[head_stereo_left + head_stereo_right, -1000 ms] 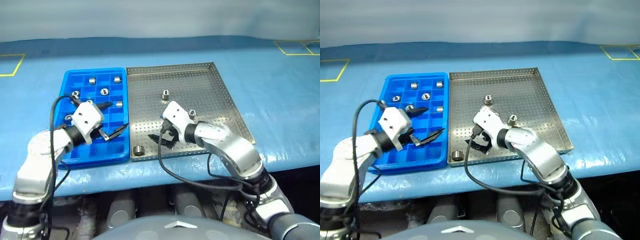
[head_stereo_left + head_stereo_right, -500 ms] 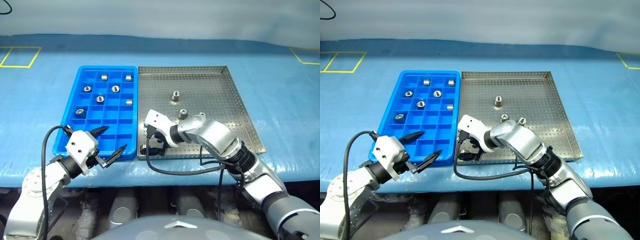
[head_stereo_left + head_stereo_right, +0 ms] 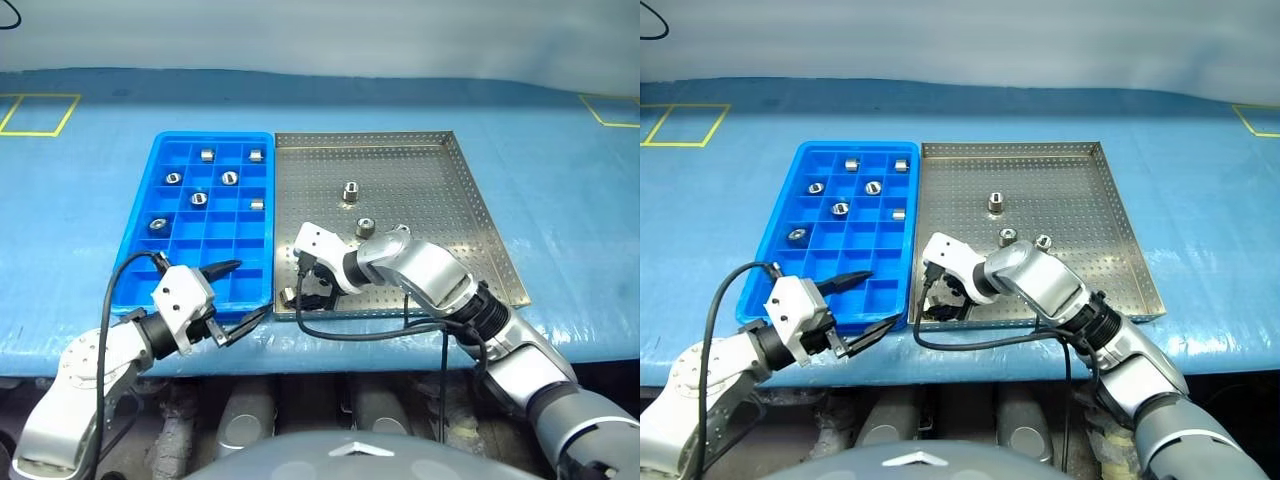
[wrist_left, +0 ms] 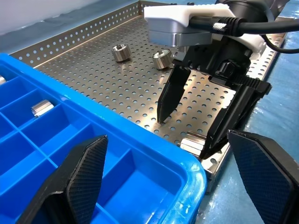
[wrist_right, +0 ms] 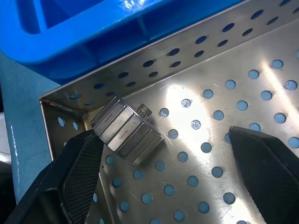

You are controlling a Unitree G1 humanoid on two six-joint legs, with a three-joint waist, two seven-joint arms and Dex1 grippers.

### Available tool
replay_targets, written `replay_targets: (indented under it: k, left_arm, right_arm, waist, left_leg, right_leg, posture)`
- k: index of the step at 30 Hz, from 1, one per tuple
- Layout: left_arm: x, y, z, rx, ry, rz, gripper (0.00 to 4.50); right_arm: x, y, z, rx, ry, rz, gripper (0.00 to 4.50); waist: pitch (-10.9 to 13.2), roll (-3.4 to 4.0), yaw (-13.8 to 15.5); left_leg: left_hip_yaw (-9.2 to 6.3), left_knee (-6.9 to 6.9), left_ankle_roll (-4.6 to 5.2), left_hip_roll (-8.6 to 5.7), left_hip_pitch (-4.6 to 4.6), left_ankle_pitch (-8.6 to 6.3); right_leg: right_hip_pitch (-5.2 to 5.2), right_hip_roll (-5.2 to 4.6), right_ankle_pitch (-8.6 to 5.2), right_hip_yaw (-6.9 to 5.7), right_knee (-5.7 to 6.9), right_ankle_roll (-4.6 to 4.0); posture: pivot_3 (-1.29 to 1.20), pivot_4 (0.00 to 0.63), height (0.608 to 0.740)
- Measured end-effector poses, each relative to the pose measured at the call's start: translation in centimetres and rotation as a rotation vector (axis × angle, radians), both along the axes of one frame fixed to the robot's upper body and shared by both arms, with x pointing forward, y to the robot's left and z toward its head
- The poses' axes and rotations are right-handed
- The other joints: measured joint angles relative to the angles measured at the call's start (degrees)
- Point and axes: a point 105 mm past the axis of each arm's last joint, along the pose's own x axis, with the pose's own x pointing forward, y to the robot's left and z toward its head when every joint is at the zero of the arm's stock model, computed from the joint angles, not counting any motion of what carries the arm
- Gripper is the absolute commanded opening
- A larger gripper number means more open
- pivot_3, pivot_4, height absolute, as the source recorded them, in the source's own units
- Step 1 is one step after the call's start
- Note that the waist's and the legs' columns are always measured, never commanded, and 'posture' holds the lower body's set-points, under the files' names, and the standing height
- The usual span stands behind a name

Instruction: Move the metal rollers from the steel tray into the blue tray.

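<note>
Left gripper [image 3: 232,291] fingers spread wide; right gripper [image 4: 196,128] fingers apart, angled down, apparently empty.

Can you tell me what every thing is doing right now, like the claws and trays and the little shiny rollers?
Left claw: open, holding nothing, over the blue tray's near edge.
Right claw: open, lowered around the corner roller.
Corner roller: lying on its side in the steel tray's near corner, not gripped.
Blue tray: seven rollers in its compartments.
Steel tray: a few rollers left to move.
</note>
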Motion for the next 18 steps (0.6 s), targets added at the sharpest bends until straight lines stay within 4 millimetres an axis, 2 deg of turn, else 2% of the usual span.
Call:
replay_targets:
  k: [1,3,10,11,18]
  left_arm:
    - [0.03,0.0,0.03,0.001,-0.001,-0.001,4.5]
    - [0.05,0.04,0.03,0.006,-0.002,0.0,4.5]
    - [0.1,0.22,-0.07,0.007,0.0,0.021,4.5]
    - [0.11,0.24,-0.09,0.007,0.0,0.024,4.5]
    - [0.18,0.41,-0.17,0.008,0.0,0.045,4.5]
  right_arm:
    - [0.07,0.01,-0.05,-0.002,-0.004,-0.001,3.94]
    - [0.28,-0.12,-0.16,-0.005,-0.008,-0.008,3.27]
    - [-0.13,0.05,-0.43,0.01,0.017,0.004,0.97]
    - [-0.14,0.0,-0.48,0.01,0.019,0.002,0.77]
    - [0.33,-0.22,-0.3,0.054,0.018,-0.058,0.77]
  waist:
    - [0.0,0.0,-0.01]
    - [0.0,0.01,0.01]
    - [0.01,0.02,0.08]
    - [0.01,0.02,0.08]
    - [0.02,0.03,0.1]
  left_leg:
    - [0.0,0.01,0.0,0.0,0.0,0.0]
    - [0.0,0.01,0.0,0.01,0.02,0.0]
    - [0.0,-0.01,0.0,0.01,-0.04,0.0]
    - [0.0,0.0,0.0,0.0,-0.04,0.0]
    - [0.0,0.0,0.0,0.01,-0.06,0.0]
  right_leg:
    - [0.0,0.0,0.0,0.0,0.01,0.01]
    - [0.02,0.01,-0.15,0.0,0.01,0.25]
    - [-0.04,-0.01,-0.09,0.0,0.0,0.13]
    - [-0.04,-0.01,-0.09,0.0,0.0,0.14]
    - [-0.06,-0.01,-0.12,0.0,0.0,0.19]
  posture:
    - [0.08,0.15,0.74]
    - [0.08,0.15,0.74]
    - [0.08,0.15,0.74]
    - [0.08,0.15,0.74]
    - [0.08,0.15,0.74]
